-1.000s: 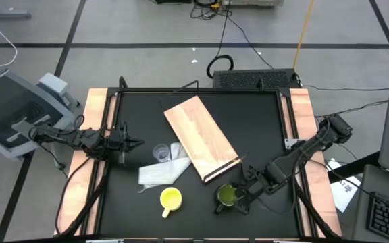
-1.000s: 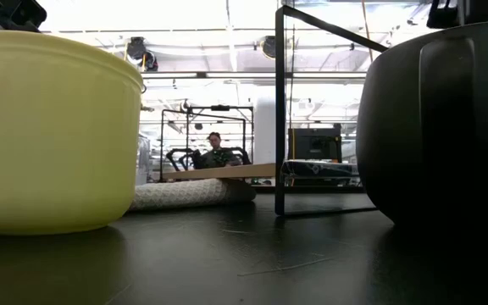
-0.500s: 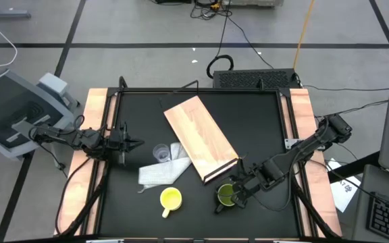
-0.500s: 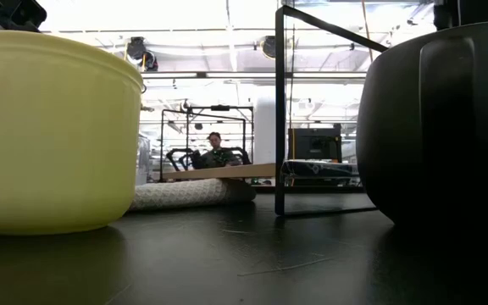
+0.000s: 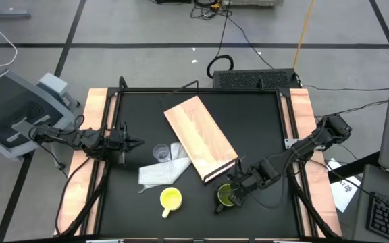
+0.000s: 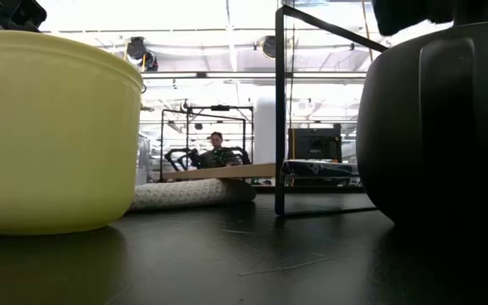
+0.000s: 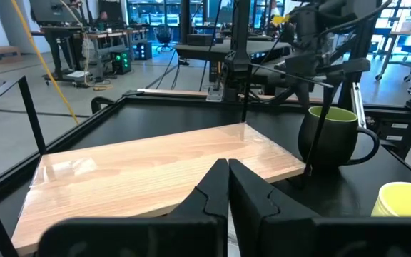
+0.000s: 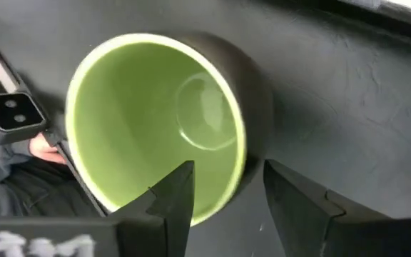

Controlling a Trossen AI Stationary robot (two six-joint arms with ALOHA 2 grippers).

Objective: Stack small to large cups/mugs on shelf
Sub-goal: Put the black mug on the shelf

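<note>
Right tool (image 8: 223, 196) apart, straddling green mug (image 8: 155, 121) rim; left tool (image 7: 227, 187) together

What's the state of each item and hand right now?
Green mug: upright on the table, empty, rim between the open fingers of the right hand, not gripped.
Yellow mug: upright, empty, untouched.
Clear cup: upright beside the white cloth.
Wood board: lying flat, nothing on it.
Left hand: shut, empty, at the table's left edge.
</note>
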